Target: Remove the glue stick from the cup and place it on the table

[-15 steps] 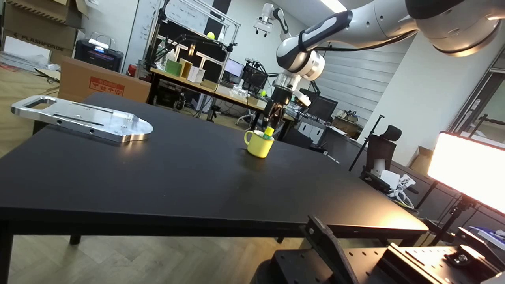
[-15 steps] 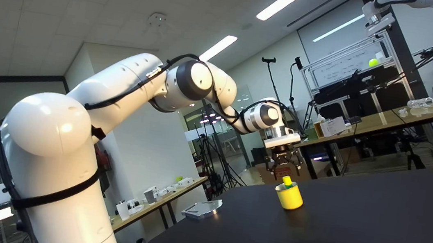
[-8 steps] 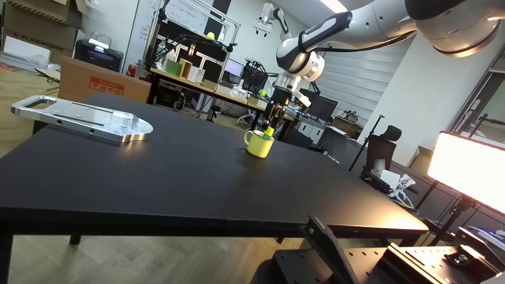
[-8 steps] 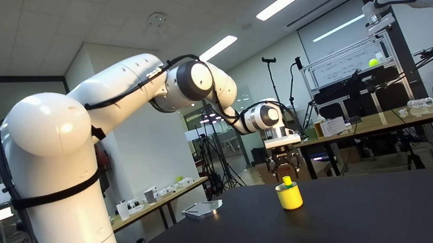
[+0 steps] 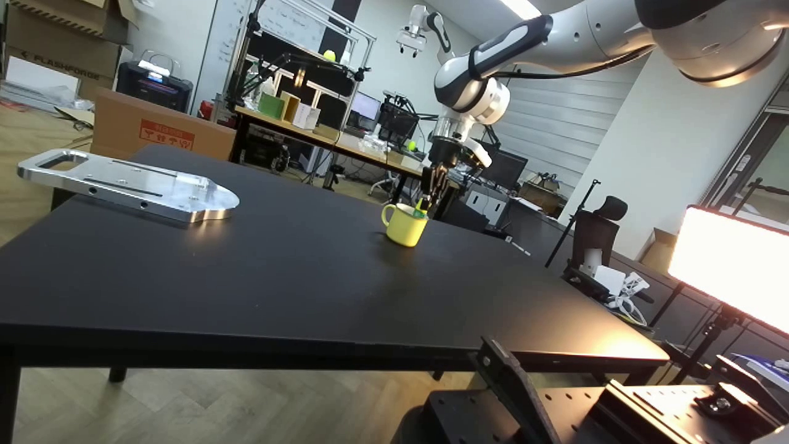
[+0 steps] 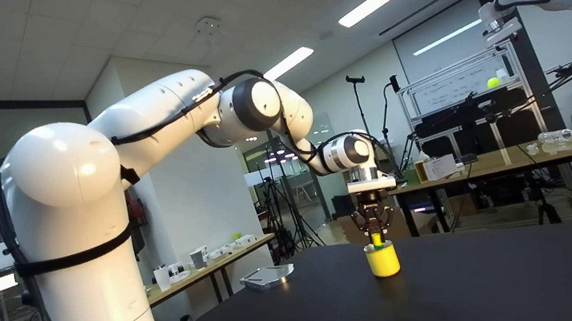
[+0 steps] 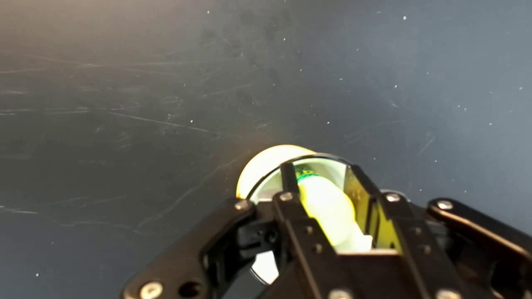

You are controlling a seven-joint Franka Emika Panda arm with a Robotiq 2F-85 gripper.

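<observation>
the glue stick (image 7: 326,203) sits inside the cup (image 6: 384,261) on the tabletop (image 6: 463,318), its yellow end between jaws set narrow around it; i cannot tell whether both sides press on it. if the hold is loose, it could slip back during the lift, and a pull sideways rather than straight up could catch the cup and tip it.

Herringbone wood-look floor (image 5: 277,401), white wall (image 5: 653,148), black office chair (image 5: 596,235) and a rectangular light panel (image 5: 733,265) (its face glaring white). In both exterior views, ceiling strip lighting (image 6: 377,1) shines and a wood-topped workbench (image 6: 492,164) stands in the background.
</observation>
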